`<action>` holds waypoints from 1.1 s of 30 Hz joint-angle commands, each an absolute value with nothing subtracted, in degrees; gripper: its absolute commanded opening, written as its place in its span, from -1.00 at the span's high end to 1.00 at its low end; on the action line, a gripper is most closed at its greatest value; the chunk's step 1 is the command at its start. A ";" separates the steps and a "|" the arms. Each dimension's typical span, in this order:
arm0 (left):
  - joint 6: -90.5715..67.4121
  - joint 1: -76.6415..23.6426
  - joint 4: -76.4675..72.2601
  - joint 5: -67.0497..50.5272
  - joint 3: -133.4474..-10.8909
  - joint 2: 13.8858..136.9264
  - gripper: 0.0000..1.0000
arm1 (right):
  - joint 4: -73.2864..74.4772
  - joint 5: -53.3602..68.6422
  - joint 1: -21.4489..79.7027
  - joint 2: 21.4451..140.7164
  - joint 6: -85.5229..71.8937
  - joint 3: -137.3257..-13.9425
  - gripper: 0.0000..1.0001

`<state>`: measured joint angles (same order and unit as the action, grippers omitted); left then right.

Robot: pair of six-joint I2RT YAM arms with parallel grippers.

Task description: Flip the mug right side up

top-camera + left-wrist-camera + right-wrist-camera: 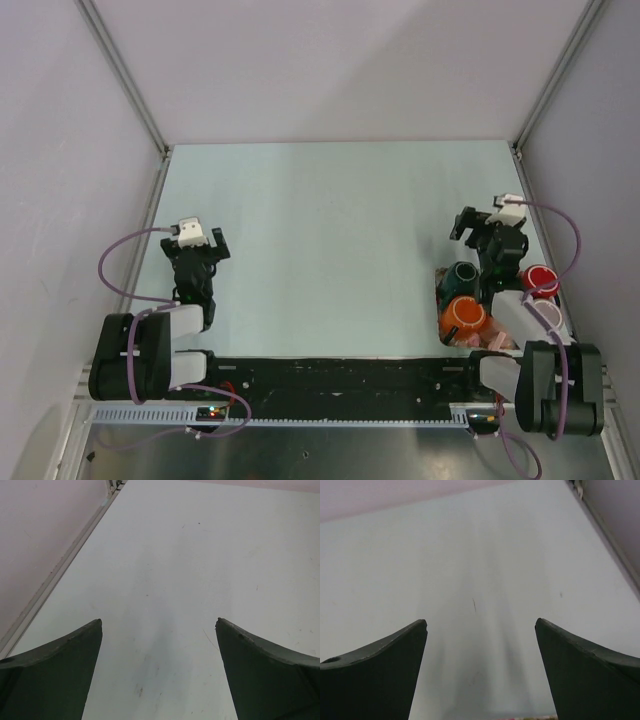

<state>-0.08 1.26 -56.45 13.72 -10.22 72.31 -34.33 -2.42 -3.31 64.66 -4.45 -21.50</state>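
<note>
Several mugs cluster at the near right of the table in the top view: an orange mug (465,317) that seems to show its flat base, a dark green mug (465,275), a red mug (540,278) with its base up, and a pale mug (544,312). My right gripper (478,222) is open and empty just beyond the green mug; its wrist view shows the gripper (481,622) over bare table. My left gripper (198,241) is open and empty at the far left, also over bare table in the left wrist view (159,622). No mug shows in either wrist view.
A pink item (494,341) lies beside the orange mug near the right arm's base. The right arm partly covers the mugs. The enclosure's walls and metal frame posts (165,150) bound the pale table (330,250).
</note>
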 commanded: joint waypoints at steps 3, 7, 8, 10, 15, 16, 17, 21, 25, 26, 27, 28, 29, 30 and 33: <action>-0.88 1.65 -59.50 14.33 -11.12 71.59 -0.97 | -1.52 -9.76 0.61 57.29 -10.30 -42.04 -0.79; -0.70 1.63 -59.46 14.04 -11.30 71.30 -0.97 | 28.17 -23.37 9.50 57.45 -15.98 -55.03 -0.77; -0.62 1.65 -57.94 13.79 -12.72 70.76 -0.97 | 33.95 -25.66 11.17 57.68 -18.27 -56.82 -0.78; -0.33 1.73 -44.52 13.20 -18.45 68.34 -0.97 | 43.91 -27.20 12.66 57.99 -23.38 -58.46 -0.94; 3.31 2.00 -10.98 1.45 -39.23 67.82 -0.97 | 56.18 -25.41 15.66 58.90 -31.11 -59.05 -0.99; 3.63 2.01 -5.84 -0.77 -42.55 67.88 -0.97 | 57.14 -25.58 16.27 59.51 -31.86 -58.92 -0.99; 3.97 1.97 -1.87 -3.02 -45.71 68.04 -0.97 | 57.79 -25.49 16.57 60.08 -32.76 -58.73 -0.99; 5.02 1.93 8.52 -8.08 -51.24 67.83 -0.97 | 59.11 -24.02 16.55 62.71 -34.63 -57.40 -0.99; 4.64 1.75 12.35 -10.32 -53.36 67.54 -0.97 | 57.97 -22.14 15.58 64.65 -34.76 -55.06 -0.99; 4.56 1.66 12.63 -10.70 -53.44 67.57 -0.97 | 56.98 -21.62 15.09 65.20 -34.60 -54.42 -0.99; 4.48 1.54 12.78 -11.02 -53.48 67.62 -0.97 | 56.09 -20.96 14.31 65.69 -34.35 -53.80 -0.99; 4.39 1.34 12.80 -11.22 -53.50 67.78 -0.97 | 54.89 -19.93 13.70 66.37 -34.18 -53.35 -0.99; 4.31 1.20 12.86 -11.32 -53.43 67.90 -0.97 | 54.03 -19.37 13.14 67.25 -34.14 -53.04 -0.99; 4.22 1.08 12.89 -11.42 -53.34 68.05 -0.97 | 53.08 -18.96 12.81 67.90 -34.12 -52.89 -0.99; 4.22 0.86 12.89 -11.75 -53.12 68.32 -0.97 | 50.26 -18.40 12.31 70.02 -34.09 -52.59 -0.97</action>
